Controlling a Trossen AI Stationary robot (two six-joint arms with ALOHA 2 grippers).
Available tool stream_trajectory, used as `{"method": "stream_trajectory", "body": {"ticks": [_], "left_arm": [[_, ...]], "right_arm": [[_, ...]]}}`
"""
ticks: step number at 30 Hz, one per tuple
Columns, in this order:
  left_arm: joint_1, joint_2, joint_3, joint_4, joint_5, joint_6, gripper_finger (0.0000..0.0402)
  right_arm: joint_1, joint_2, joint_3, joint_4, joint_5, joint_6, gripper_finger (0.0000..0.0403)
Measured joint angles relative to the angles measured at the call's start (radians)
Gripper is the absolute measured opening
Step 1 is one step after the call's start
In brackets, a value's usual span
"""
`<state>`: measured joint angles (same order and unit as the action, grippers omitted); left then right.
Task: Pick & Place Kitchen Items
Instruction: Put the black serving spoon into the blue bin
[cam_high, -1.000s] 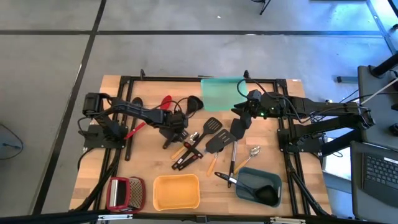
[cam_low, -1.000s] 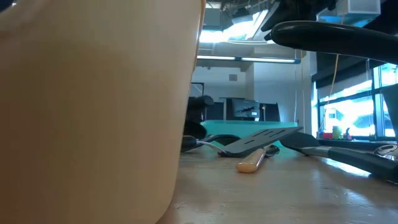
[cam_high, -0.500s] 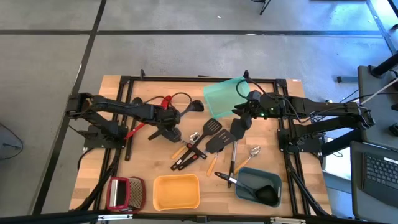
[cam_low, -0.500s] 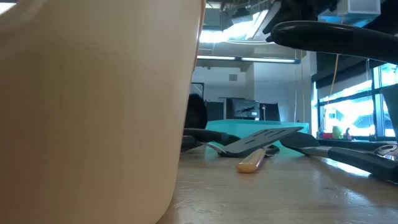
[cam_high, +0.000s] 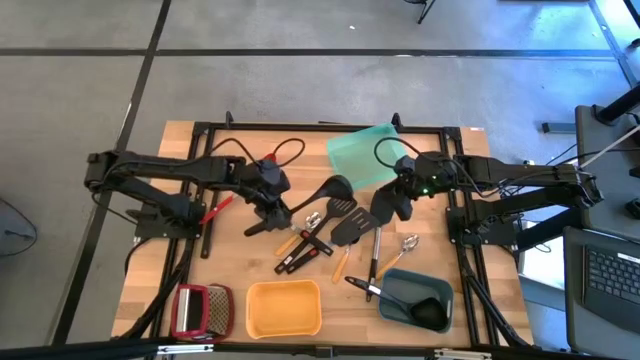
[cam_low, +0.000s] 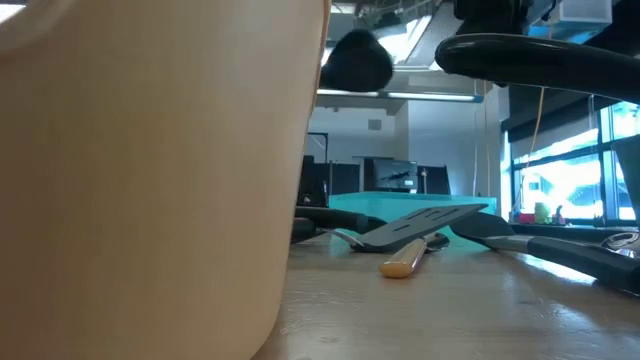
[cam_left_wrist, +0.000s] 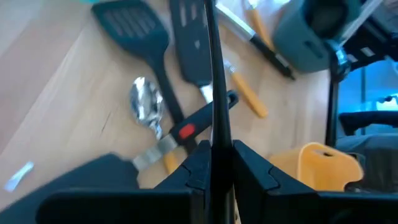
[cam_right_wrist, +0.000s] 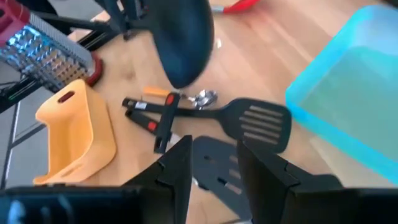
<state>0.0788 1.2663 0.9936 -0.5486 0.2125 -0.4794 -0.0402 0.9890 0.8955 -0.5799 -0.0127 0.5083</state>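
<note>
Two arms show from above: the left gripper (cam_high: 268, 192) is clamped on a black ladle (cam_high: 320, 192) left of the middle, and the right gripper (cam_high: 398, 200) sits near the teal tray (cam_high: 362, 152) on the far side. Down low, the ladle's cup (cam_low: 357, 60) hangs high over the table (cam_low: 450, 300). Up close from the left wrist, the fingers (cam_left_wrist: 196, 168) squeeze its thin handle, while the right wrist view shows its fingers (cam_right_wrist: 177, 165) apart, holding nothing.

One camera looks straight down on the table (cam_high: 190, 270). One sits at tabletop level; both wrist cameras share the yellow tray (cam_left_wrist: 323, 168).
</note>
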Motion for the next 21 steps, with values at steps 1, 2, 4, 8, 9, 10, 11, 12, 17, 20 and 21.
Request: {"method": "stream_trajectory", "body": {"ticks": [1, 2, 4, 8, 9, 10, 11, 12, 17, 20, 21], "left_arm": [[0.0, 0.002, 0.01, 0.0, 0.002, 0.005, 0.0034], [0.002, 0.005, 0.017, 0.0, 0.002, 0.008, 0.0034], [0.008, 0.009, 0.022, 0.002, 0.002, 0.012, 0.0034], [0.016, 0.013, 0.021, 0.001, 0.005, 0.012, 0.0034], [0.017, 0.015, 0.021, -0.001, 0.009, 0.012, 0.0034], [0.02, 0.016, 0.021, -0.003, 0.015, 0.013, 0.0034], [0.024, 0.016, 0.021, -0.001, 0.019, 0.013, 0.0034], [0.028, 0.016, 0.021, 0.003, 0.025, 0.013, 0.0034], [0.055, 0.015, 0.021, 0.003, 0.048, 0.022, 0.0034], [0.064, 0.015, 0.021, 0.003, 0.053, 0.031, 0.0034], [0.066, 0.015, 0.021, 0.003, 0.055, 0.036, 0.0034]], "right_arm": [[0.001, 0.0, 0.0, -0.004, 0.0, 0.003, 0.0129], [0.002, 0.0, 0.0, -0.005, 0.0, 0.005, 0.0129], [0.002, 0.0, 0.0, -0.005, 0.0, 0.005, 0.0128], [0.002, 0.0, 0.0, 0.009, 0.001, 0.025, 0.0129], [0.002, 0.0, 0.0, 0.022, 0.005, 0.039, 0.0129], [0.003, 0.0, 0.0, 0.03, 0.009, 0.056, 0.0129], [0.003, 0.0, 0.0, 0.036, 0.009, 0.068, 0.0129], [0.003, 0.0, 0.0, 0.038, 0.009, 0.08, 0.0129], [0.003, 0.0, 0.0, 0.038, 0.009, 0.087, 0.0129], [0.003, 0.0, 0.0, 0.039, 0.008, 0.095, 0.0129], [0.003, 0.0, 0.0, 0.039, 0.008, 0.095, 0.0129]]}}
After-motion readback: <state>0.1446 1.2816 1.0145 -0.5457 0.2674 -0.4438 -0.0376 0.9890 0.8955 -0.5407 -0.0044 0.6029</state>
